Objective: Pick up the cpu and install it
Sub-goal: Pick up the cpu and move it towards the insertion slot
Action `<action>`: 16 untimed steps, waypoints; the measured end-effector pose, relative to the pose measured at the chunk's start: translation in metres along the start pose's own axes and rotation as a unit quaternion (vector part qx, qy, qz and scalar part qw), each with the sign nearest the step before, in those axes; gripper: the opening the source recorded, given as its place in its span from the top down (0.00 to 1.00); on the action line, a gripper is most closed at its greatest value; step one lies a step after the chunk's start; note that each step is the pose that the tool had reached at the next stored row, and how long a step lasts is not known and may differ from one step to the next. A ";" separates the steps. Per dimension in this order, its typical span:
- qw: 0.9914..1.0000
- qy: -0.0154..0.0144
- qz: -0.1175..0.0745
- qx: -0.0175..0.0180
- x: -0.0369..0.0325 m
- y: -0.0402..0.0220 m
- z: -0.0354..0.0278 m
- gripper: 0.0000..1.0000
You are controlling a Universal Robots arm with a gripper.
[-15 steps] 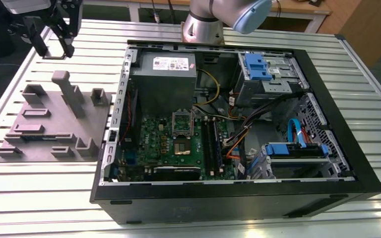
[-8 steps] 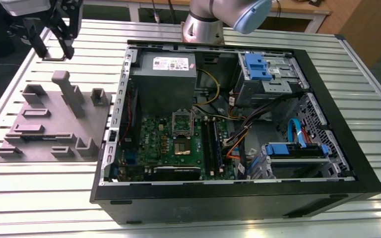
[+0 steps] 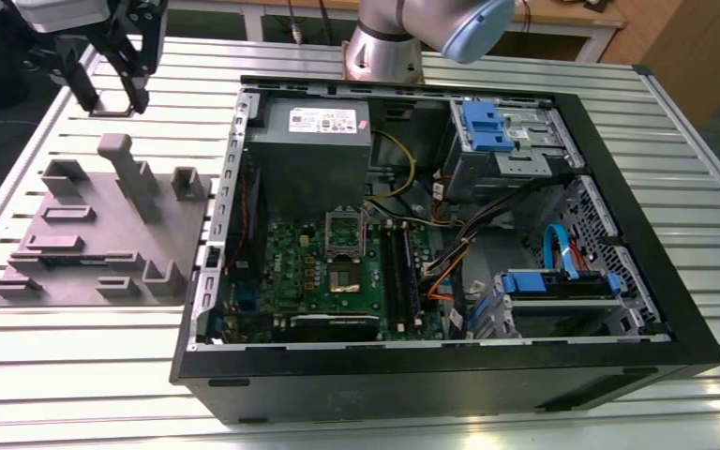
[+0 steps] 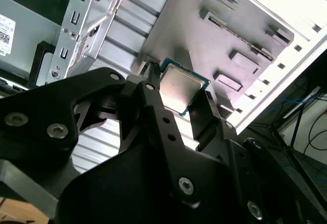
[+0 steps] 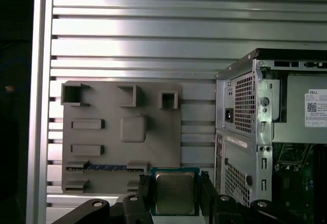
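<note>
Bright overhead light washes the ribbed table [image 5: 153, 35] pale — in the second wrist view part burns white, and the cpu [image 4: 180, 87] glares. The computer case [image 3: 435, 375] is dim inside (shadow along its walls).

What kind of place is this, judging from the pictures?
Probably a robotics lab bench for computer assembly: a slotted aluminium table, an open computer case on it, and a gripper holding the cpu.

cpu [image 5: 174, 192]: silver-grey top, teal-green rim. Gripper [image 3: 112, 98]: black. Plate [image 3: 91, 239]: plain matte grey. Table [image 3: 85, 375]: silver, ribbed stripes. Case [image 3: 460, 389]: black. Board [image 3: 316, 258]: green. Caddies [image 3: 483, 127]: blue. PSU [image 3: 310, 164]: grey, with white label [image 3: 322, 120].
</note>
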State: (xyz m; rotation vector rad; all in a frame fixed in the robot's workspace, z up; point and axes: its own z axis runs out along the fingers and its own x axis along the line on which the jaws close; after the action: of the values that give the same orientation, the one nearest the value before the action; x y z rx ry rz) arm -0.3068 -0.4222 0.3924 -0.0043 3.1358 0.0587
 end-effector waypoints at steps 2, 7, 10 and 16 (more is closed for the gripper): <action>1.000 0.000 0.000 0.000 -0.0030 0.0000 0.0001 0.53; 1.000 0.000 0.000 0.000 -0.0095 0.0000 0.0001 0.53; 1.000 0.000 0.000 0.000 -0.0101 0.0000 0.0001 0.53; 1.000 0.000 0.000 0.000 -0.0108 0.0000 0.0001 0.53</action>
State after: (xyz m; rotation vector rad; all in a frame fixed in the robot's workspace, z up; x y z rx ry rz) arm -0.2960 -0.4222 0.3923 -0.0044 3.1357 0.0587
